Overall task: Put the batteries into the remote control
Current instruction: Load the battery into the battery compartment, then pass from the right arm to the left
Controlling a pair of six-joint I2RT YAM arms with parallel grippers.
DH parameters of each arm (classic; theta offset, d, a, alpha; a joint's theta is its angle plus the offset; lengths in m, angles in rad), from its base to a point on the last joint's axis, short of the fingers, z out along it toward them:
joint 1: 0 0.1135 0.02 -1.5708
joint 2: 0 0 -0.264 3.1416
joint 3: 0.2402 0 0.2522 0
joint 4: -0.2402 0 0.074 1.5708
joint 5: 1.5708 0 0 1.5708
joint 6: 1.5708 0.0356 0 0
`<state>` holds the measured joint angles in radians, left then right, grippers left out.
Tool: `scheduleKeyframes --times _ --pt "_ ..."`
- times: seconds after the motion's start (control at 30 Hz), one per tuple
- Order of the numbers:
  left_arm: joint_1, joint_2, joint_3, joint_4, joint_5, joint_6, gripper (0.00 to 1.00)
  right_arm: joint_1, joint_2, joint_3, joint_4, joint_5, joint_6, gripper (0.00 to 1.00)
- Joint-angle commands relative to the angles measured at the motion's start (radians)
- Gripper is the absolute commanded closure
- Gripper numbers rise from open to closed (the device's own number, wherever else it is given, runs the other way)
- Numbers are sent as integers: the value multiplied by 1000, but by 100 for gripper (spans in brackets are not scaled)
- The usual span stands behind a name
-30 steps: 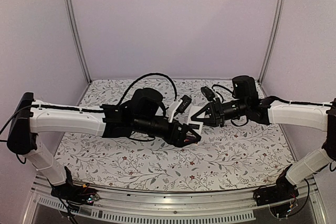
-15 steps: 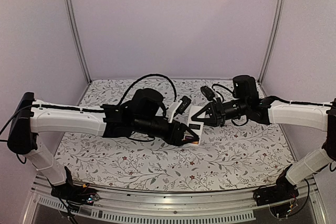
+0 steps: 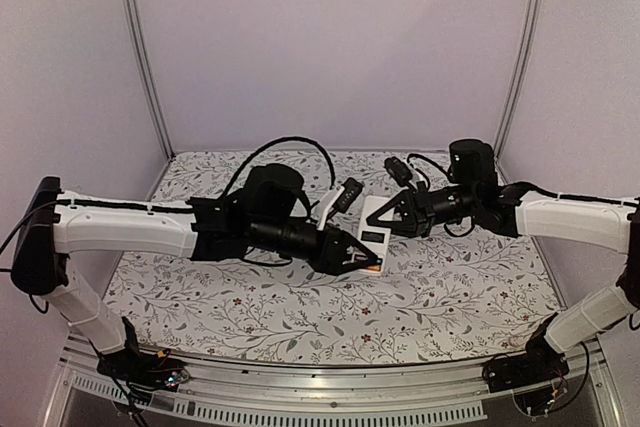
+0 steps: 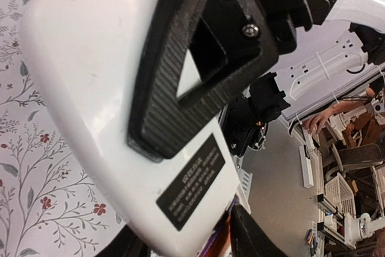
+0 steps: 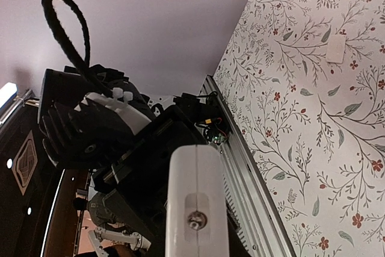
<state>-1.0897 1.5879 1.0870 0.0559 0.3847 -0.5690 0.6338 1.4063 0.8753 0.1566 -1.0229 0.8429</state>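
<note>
1. The remote control (image 3: 372, 229) hangs mid-frame above the tabletop (image 3: 250, 317). The right end effector (image 3: 386, 222) clamps it. The left end effector (image 3: 361, 259) straddles its lower end; I cannot tell if it grips.
2. Probably a regrasp; next, expose the recess steadily.
3. One remote, batteries visible in its lower end.

White remote control (image 4: 90, 88), black label (image 4: 191, 182), leafy red-flowered table cover (image 3: 450, 287), lilac walls (image 3: 330, 47)

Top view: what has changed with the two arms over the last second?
The left hand partly narrowed its fingers around the near end of the white rectangular plastic remote control. The right hand kept its grip on the far end, and the remote stayed between them.
</note>
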Motion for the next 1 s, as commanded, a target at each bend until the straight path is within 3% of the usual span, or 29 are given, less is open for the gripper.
scheduleKeyframes --times 0.0,0.23,0.4,0.63,0.83,0.97 --pt "12 -61 -42 22 10 80 46 -20 -44 -19 47 23 29 100" --pt "53 -149 -57 -18 -75 159 19 -72 -76 -55 44 73 22 100" --pt "31 -140 -18 -96 -271 193 1 -76 -104 -78 37 180 19 100" --pt "-36 18 179 -242 -429 244 0 -63 -96 -82 33 260 27 100" --pt "-59 146 314 -313 -469 251 1 -39 -78 -84 31 297 27 100" --pt "-68 243 435 -422 -524 261 9 -27 -76 -82 32 312 27 100"
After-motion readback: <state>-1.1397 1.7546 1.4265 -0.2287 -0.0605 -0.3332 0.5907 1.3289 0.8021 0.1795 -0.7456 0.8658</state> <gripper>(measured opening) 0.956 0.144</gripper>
